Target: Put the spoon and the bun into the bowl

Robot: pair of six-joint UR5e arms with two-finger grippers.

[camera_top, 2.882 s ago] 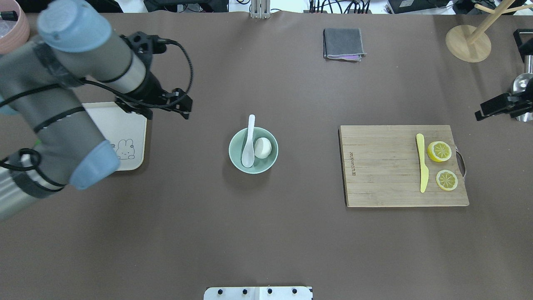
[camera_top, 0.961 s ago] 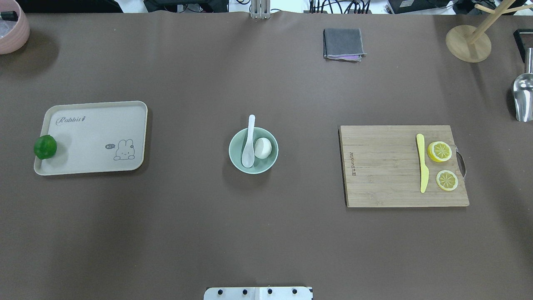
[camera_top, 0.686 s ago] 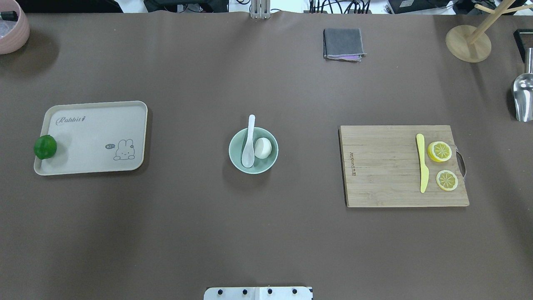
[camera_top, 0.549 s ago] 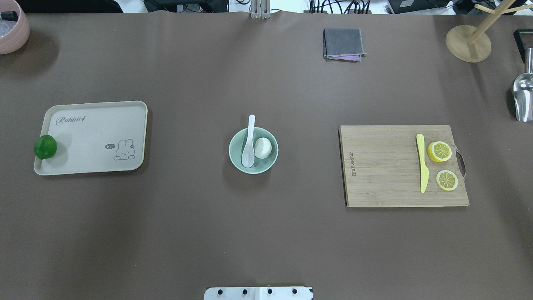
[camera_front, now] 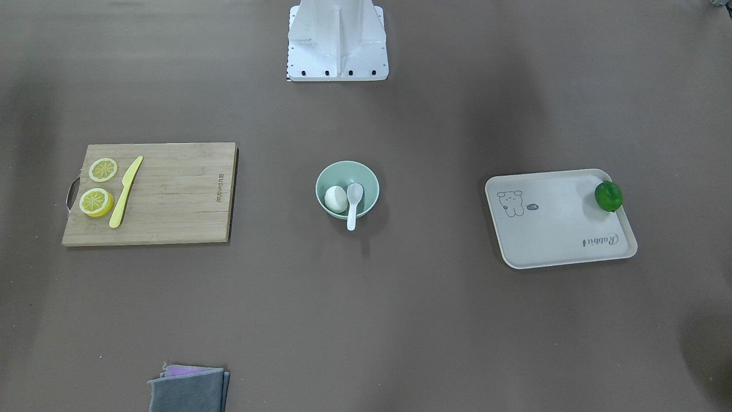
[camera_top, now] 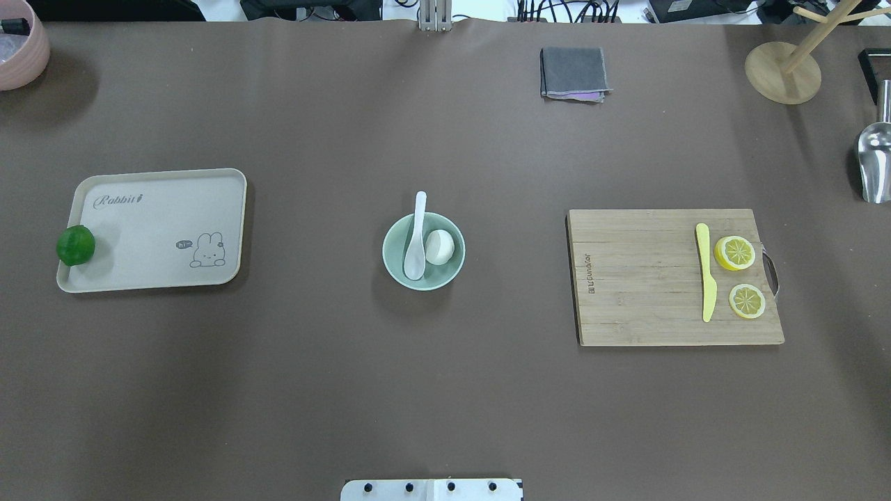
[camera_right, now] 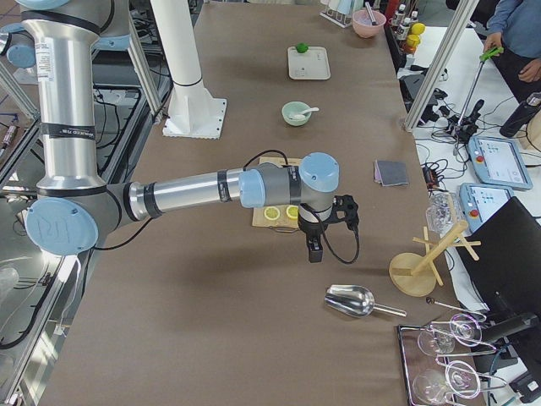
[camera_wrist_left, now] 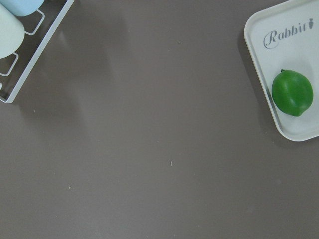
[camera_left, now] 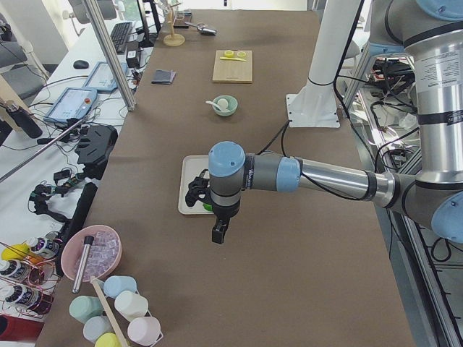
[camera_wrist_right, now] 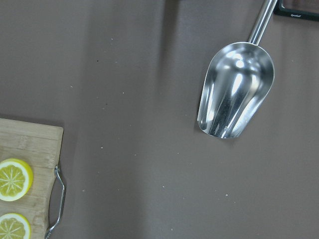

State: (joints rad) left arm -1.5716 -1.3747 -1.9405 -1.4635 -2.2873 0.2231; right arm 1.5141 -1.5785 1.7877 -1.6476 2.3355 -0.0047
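Note:
The pale mint-green bowl [camera_top: 436,275] stands in the middle of the table, also in the front view [camera_front: 366,177]. The white spoon [camera_top: 415,244] lies in it with its scoop inside and its handle over the far rim. The white bun [camera_top: 439,247] sits in the bowl beside the scoop. Both arms are drawn back off to the table's ends. The left gripper [camera_left: 218,233] hangs above the table near the tray, and the right gripper [camera_right: 314,251] hangs past the cutting board. I cannot tell whether either is open or shut.
A beige tray [camera_top: 160,229] with a green lime [camera_top: 75,245] lies at the left. A wooden cutting board [camera_top: 640,278] at the right bears a yellow-green knife [camera_top: 705,271] and two lemon slices. A grey cloth [camera_top: 573,73], a metal scoop [camera_top: 873,163] and a wooden stand [camera_top: 783,69] lie further out.
The left arm over the tray and the right gripper at the right edge have left the overhead view. Over the last second nothing has moved.

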